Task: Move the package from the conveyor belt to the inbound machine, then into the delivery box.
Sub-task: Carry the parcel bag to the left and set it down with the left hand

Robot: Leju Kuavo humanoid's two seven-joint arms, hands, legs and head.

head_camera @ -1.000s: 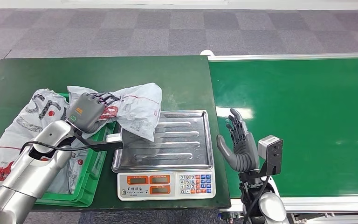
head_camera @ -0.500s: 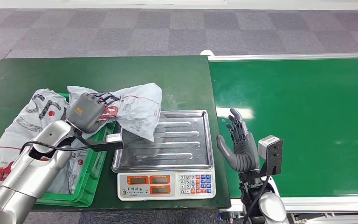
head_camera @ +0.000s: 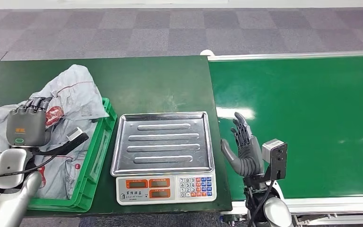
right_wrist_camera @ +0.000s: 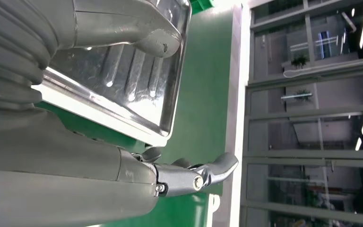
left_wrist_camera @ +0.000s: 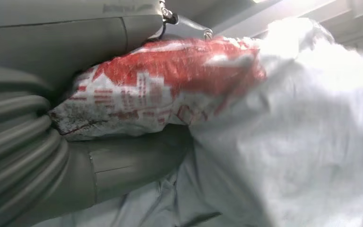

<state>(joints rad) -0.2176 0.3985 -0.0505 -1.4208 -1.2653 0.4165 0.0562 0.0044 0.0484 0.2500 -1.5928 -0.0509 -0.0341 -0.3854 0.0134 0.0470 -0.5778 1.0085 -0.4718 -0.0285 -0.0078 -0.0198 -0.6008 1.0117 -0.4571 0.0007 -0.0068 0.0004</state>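
The package (head_camera: 73,92) — a crumpled white poly bag with red print — sits over the far end of the green delivery box (head_camera: 97,158), well clear of the conveyor belt (head_camera: 302,123) and off the steel tray of the inbound machine (head_camera: 163,142). I read the task as nearly done: belt and weighing stages look finished, and what is left is to let the bag go so it settles among the other bags in the box (head_camera: 9,142). My left hand (head_camera: 27,126) holds it, fingers curled over the red-printed end; in the left wrist view the thumb and fingers clamp that bunched end (left_wrist_camera: 170,85). The bag's long axis seems to run from my hand up and away toward the table's far side, its loose pale end pointing out over the box's far rim. My right hand (head_camera: 243,149) stands beside the tray's edge — fingers apart, holding nothing.
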